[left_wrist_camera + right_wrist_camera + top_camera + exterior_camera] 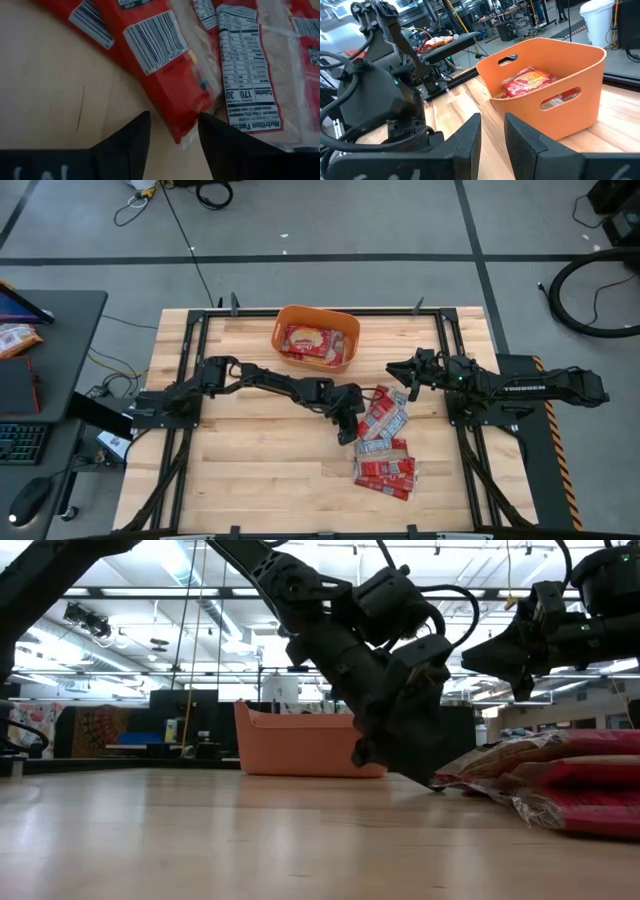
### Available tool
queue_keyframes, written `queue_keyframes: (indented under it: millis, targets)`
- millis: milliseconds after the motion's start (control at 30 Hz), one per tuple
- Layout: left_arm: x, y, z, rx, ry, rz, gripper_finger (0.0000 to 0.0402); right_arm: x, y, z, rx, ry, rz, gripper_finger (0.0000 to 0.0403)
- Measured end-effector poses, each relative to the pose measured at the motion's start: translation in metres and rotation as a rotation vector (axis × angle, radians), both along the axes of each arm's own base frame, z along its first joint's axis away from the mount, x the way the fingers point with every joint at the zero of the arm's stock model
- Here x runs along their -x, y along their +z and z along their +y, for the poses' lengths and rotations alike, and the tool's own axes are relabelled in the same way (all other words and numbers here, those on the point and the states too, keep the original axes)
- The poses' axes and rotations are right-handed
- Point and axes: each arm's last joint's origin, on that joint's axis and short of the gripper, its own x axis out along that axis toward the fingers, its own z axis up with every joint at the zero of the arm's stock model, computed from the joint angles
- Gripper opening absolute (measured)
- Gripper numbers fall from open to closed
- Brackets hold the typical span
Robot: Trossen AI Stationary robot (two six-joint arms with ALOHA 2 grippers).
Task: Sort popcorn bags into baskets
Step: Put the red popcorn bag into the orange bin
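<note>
The orange basket stands at the table's far middle with red popcorn bags lying in it; they also show in the right wrist view. Several more red bags lie in a loose, overlapping pile on the table right of centre. My left gripper is open and low at the pile's left edge, its fingers on either side of the end of one bag. My right gripper hovers above the table right of the basket, open by a narrow gap and empty. My left gripper has the corner of a red bag between its open fingers, which slant down from the table's left to the tabletop. The bag lies flat on the table. I cannot tell whether either finger touches it.
The bare wooden tabletop stretches left and near of the pile. A dark frame rail runs along the table's far edge behind the basket. A desk with a keyboard stands off the table's left side.
</note>
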Motion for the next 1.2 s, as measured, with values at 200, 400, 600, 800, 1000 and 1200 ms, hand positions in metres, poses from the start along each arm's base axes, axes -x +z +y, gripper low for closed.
queue_keyframes:
  millis: [200,400,600,800,1000,1200]
  targets:
    - [-0.001,0.000,-0.005,-0.008,-0.020,-0.023,0.0170,0.000,0.000,0.000,0.001,0.000,-0.003,0.0090]
    - [-0.002,-0.004,-0.007,-0.018,-0.023,-0.029,0.0117,0.000,0.000,0.000,0.001,0.000,-0.003,0.0090]
    - [-0.002,-0.004,-0.005,-0.044,-0.048,-0.036,0.0020,0.000,0.000,0.000,0.001,0.000,-0.003,0.0090]
    - [0.000,0.013,0.008,-0.059,-0.058,-0.055,0.0006,0.000,0.000,0.000,0.001,0.000,-0.003,0.0090]
    - [0.008,0.048,0.028,-0.156,-0.050,-0.093,0.0003,0.000,0.000,0.000,0.001,0.000,-0.002,0.0090]
    - [0.028,0.080,0.035,-0.345,-0.118,-0.045,0.0002,0.000,0.000,0.000,0.001,0.000,-0.004,0.0090]
